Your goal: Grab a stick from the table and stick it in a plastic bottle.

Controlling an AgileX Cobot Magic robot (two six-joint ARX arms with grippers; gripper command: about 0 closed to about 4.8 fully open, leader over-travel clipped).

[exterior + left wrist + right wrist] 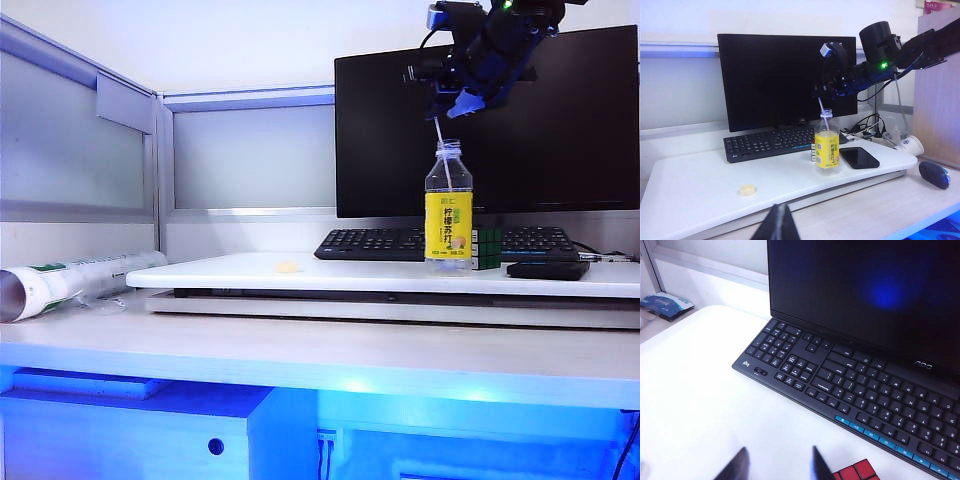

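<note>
Table (300,345): the pale white desk top is carrying a flat white raised board (330,275), and everything below is sitting on that board.
Monitor (380,130): the wide black screen is standing dark at the back, with a black keyboard (770,142) lying along its foot.
Right arm (890,55): the dark jointed arm is reaching in level from the right, high above the board, with its wrist tipping down toward the bottle's mouth.
Right gripper (468,100): it is hanging just over the bottle; in its own wrist view the two dark fingers (735,467) are standing parted with bare board between them, holding nothing.
Left gripper (779,225): it is held up in the air at the table's front, its dark jaws pressed together, well apart from the bottle.
Plastic bottle (449,205): the small clear bottle with the wide yellow label is standing upright and uncapped, in front of the keyboard.
Phone (858,157): a flat black slab is lying just beside the bottle.
Stick (442,150): the thin pale wooden strip is leaning inside the bottle, its top poking out of the neck toward the right gripper; whether they touch, I cannot tell.
</note>
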